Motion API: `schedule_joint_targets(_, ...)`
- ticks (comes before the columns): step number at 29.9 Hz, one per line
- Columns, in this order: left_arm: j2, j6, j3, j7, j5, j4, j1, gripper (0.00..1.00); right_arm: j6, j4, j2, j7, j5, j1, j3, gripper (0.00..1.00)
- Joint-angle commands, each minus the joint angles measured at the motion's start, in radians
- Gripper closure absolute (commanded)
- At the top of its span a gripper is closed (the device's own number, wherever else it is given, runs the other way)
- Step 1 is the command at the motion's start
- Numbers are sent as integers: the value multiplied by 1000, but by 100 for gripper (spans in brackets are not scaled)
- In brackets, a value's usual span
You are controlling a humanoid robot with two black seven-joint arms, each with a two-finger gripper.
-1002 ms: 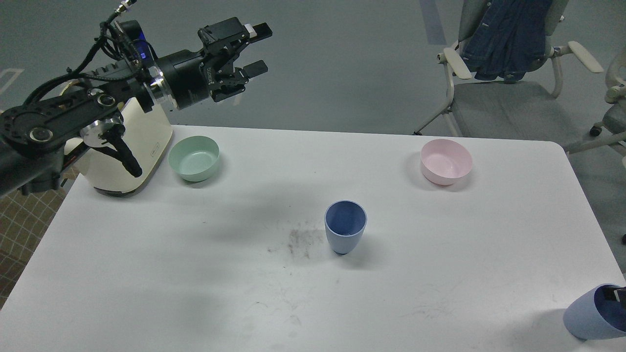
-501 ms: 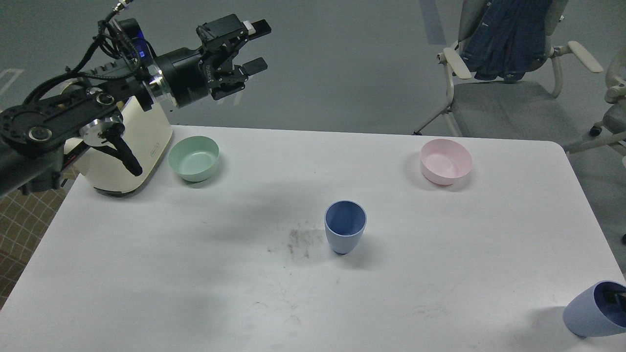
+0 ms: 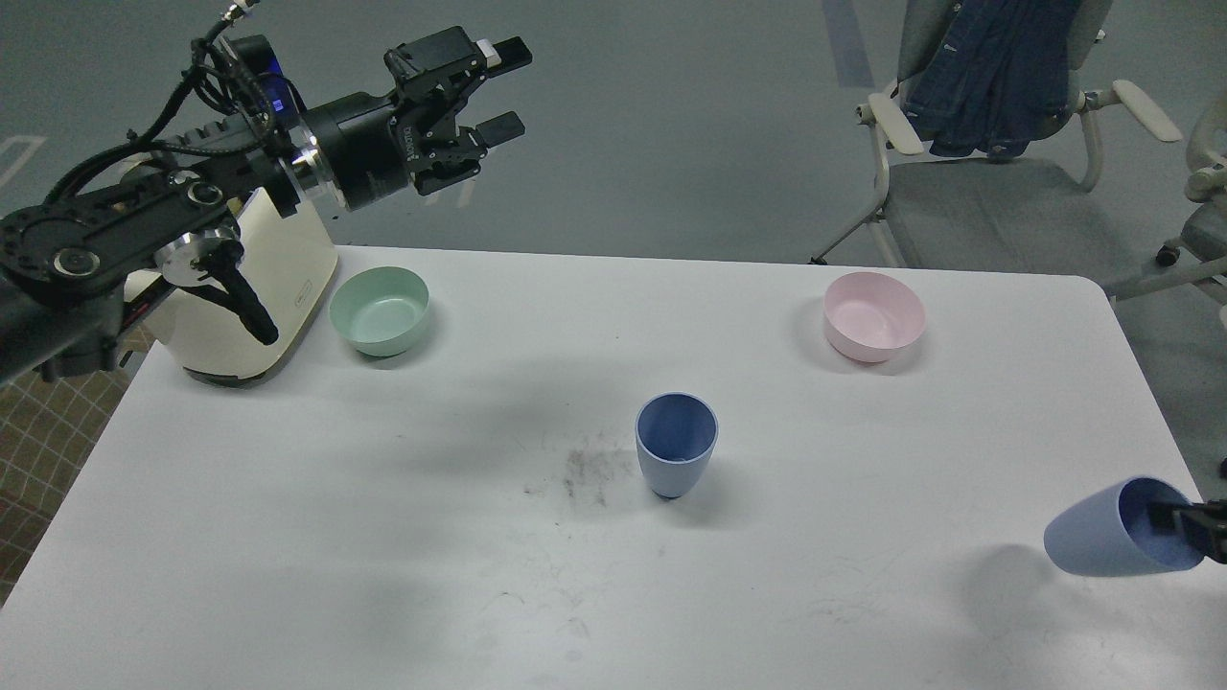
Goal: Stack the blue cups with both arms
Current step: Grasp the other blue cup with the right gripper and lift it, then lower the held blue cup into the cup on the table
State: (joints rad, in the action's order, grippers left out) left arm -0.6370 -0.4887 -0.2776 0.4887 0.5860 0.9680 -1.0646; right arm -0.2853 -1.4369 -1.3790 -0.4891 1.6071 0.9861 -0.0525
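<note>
Cups number two, both blue; one [image 3: 676, 456] stands upright near the middle of the table [image 3: 288, 537], mouth up; the second cup [image 3: 1102, 532] I hold tipped on its side off the table at the right edge, my right hand [image 3: 1193, 525] clamped on its rim, likely for carrying over; my left hand [image 3: 497, 91] hangs released above the far left corner; bowls count two, one mint-green [image 3: 380, 310], one pink [image 3: 873, 316].
</note>
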Motion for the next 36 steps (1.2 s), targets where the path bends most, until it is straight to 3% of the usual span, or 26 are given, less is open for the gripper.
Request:
schedule_joint_targets(1, 3, 0, 2, 0, 0, 0, 0, 9, -101, 9, 61, 0, -2, 155, 11, 100)
schedule_joint_targets(3, 3, 0, 2, 0, 1, 0, 0, 9, -176, 44, 139, 0, -9, 264, 8, 100)
schedule_joint_targets(6, 3, 0, 2, 0, 1, 0, 0, 9, -198, 90, 213, 0, -9, 318, 8, 100)
schedule_joint_targets(9, 2, 0, 3, 0, 1, 0, 0, 9, -203, 186, 384, 0, -9, 434, 2, 100)
schedule_joint_targets(12, 2, 0, 2, 0, 1, 0, 0, 9, -203, 211, 471, 0, -10, 486, -15, 100)
schedule_joint_targets(16, 2, 0, 2, 0, 1, -2, 0, 9, -203, 245, 687, 0, -42, 635, -194, 100)
schedule_joint_targets(20, 2, 0, 3, 0, 1, -3, 0, 9, -203, 247, 808, 0, -81, 689, -260, 100)
schedule_joint_targets(28, 2, 0, 3, 0, 1, -5, 0, 9, -203, 242, 962, 0, -99, 726, -317, 100)
schedule_joint_targets(36, -3, 0, 2, 0, 1, -3, -2, 9, -203, 245, 1032, 0, -182, 735, -340, 100)
